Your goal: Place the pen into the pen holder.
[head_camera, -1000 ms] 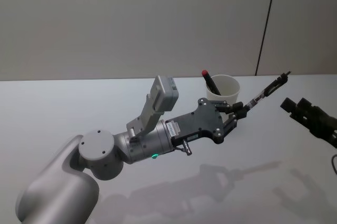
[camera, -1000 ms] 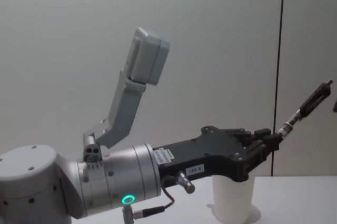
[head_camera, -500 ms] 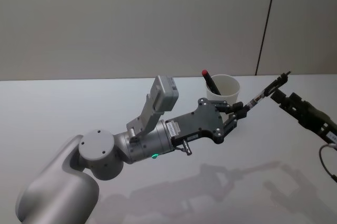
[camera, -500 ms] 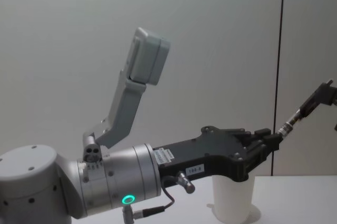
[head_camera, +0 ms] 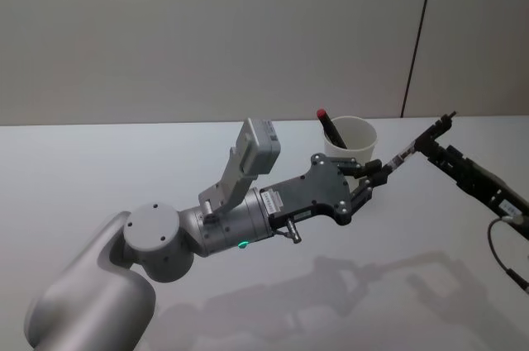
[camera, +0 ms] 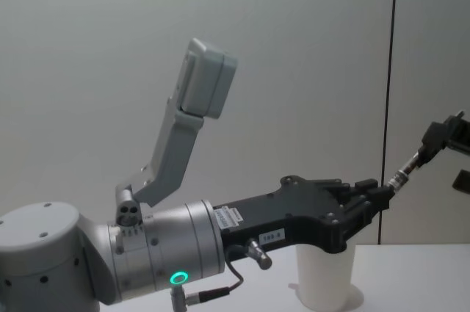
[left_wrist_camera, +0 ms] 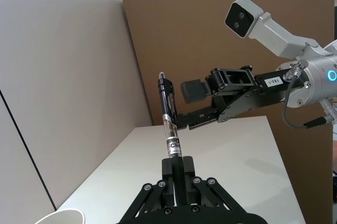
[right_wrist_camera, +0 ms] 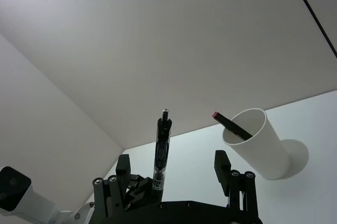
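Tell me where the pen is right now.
In the head view the pen is held in the air by the left gripper, right of the pen holder, its far end between the right gripper's open fingers.

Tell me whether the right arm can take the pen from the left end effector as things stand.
Probably yes. The left end effector holds the pen by its lower end, leaving the upper end free, and the right end effector sits open around that free end with nothing between them.
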